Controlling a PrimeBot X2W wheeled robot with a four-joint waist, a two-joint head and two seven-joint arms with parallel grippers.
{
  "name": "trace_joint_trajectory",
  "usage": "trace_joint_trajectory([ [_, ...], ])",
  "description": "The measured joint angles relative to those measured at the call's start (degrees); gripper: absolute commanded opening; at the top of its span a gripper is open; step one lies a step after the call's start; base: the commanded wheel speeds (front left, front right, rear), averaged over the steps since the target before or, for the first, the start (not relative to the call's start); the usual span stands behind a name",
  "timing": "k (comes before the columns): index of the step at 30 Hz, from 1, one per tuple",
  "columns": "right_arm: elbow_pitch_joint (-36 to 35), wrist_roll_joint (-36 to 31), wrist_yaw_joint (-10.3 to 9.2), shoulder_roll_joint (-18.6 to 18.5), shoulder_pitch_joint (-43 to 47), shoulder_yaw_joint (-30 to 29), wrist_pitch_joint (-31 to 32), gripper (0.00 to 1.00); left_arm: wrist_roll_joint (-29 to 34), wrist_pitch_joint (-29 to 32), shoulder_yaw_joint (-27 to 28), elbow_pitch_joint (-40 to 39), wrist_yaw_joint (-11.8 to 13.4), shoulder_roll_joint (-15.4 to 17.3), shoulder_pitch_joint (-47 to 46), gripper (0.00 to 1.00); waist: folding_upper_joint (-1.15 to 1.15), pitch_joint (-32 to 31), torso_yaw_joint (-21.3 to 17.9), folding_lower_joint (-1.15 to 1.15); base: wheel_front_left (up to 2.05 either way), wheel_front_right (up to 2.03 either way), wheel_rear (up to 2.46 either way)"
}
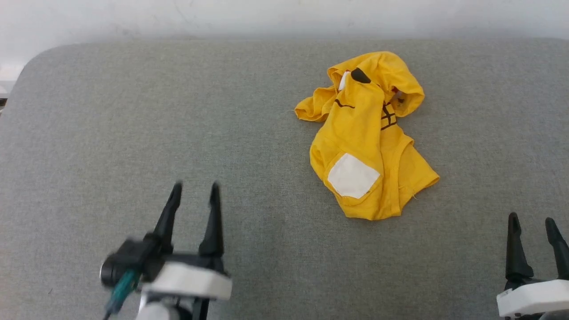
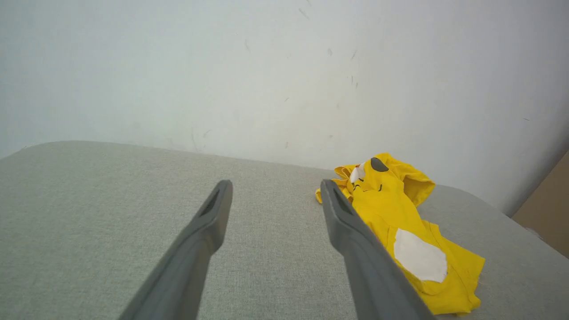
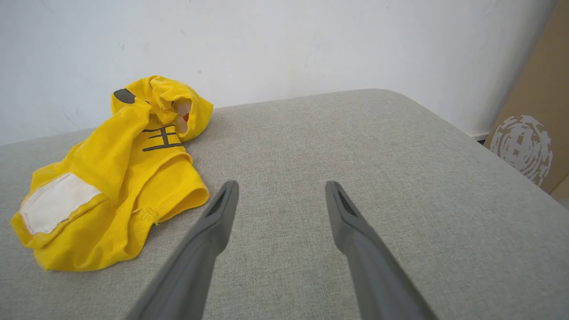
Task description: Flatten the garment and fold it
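Garment not yet taken up, both tools empty.
The garment (image 1: 364,142) is seen bunched right of the middle of the grey padded table (image 1: 133,111), nearer its far edge. The left gripper (image 1: 196,186) and right gripper (image 1: 531,218) are held spread apart by the front edge, probably so that a hem can be chosen.

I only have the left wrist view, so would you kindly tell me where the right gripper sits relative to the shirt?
Observer: In the head view the right gripper is open at the lower right, apart from the garment.
Operator: Which side of it is the garment on?
Observer: Its left; in the right wrist view a hemmed opening lies closest to its fingers.
Operator: Is any print hidden from me?
Observer: Yes, a black grid mark sits just below the crumpled top.
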Motion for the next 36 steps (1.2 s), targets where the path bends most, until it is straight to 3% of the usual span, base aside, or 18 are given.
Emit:
trace_joint_trajectory([
  [7,0.90,-0.10,0.00,-0.02,-0.87,-0.08,-0.11,1.00,2.78,11.38,-7.20,1.55,-3.99,1.07,-15.68,1.00,0.00,1.10,0.56,0.01,0.00,0.00,0.00],
  [14,2.35,-0.01,0.00,-0.01,-2.26,0.99,-0.51,1.00,-1.43,22.42,-13.06,8.10,-3.99,0.12,-27.41,1.00,0.00,3.34,0.87,0.01,0.00,0.00,0.00],
  [16,2.58,-0.02,0.00,-0.01,-2.75,1.24,-0.52,1.00,-3.13,25.39,-14.97,10.61,-3.31,0.04,-29.63,1.00,0.00,4.05,0.85,0.01,0.00,0.00,0.00],
  [19,3.10,-0.10,0.00,0.00,-3.40,1.36,-0.53,1.00,-9.42,28.62,-18.23,13.44,-0.08,0.04,-31.80,1.00,0.00,5.05,0.71,0.02,0.00,0.00,0.00],
  [24,3.60,-0.44,0.00,0.00,-3.84,1.62,-0.62,1.00,-12.85,32.03,-23.77,18.23,4.11,-0.13,-36.05,1.00,0.00,6.48,0.32,0.02,0.00,0.00,0.00],
  [36,5.58,0.08,0.00,0.00,-5.97,3.57,-1.33,1.00,-15.35,34.35,-30.55,30.87,8.48,-0.22,-41.17,1.00,0.00,8.25,-3.00,0.01,0.00,0.00,0.00],
])
